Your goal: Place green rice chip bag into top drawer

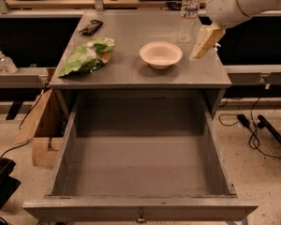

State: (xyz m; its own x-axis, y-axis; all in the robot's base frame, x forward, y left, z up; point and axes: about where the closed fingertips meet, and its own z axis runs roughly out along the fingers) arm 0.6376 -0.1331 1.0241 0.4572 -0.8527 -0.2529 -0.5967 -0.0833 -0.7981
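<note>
One camera view: it looks down over the grey cabinet with the drawer open toward the near side, so everything below comes from that.
Gripper: the cream-coloured gripper (205,42) hangs over the far right of the cabinet top (131,74). It's just right of the white bowl (160,54) and near the water bottle (188,14). Can't tell how wide it's open from this angle, and I don't see anything held in it.
Green rice chip bag: the green rice chip bag (87,56) lies flat on the left side of the cabinet top. It's well apart from the gripper, with the bowl between them, and not in the drawer yet.
How the bag looks: crinkled light-green and white foil with a bit of orange-brown print at its far right end. It's puffy and lopsided, and its near left corner sits close to the top's left edge.
Top drawer: the top drawer (107,209) is wide open, a deep grey box with nothing in it and a small metal pull (141,217) at the centre of the front.
Other stuff: a small black object (91,27) sits on the far left of the top, beyond the bag.
Risk, the reach: my guess is a low sweep leftward could clip the bowl or knock the tall bottle over.
Risk, the grab: foil like that is probably slick. A pinch on a loose fold could slip, or shove the bag off the left edge.
Risk, the drop: if it lets go too far back, the bag lands on the cabinet top's near lip instead of in the drawer.
</note>
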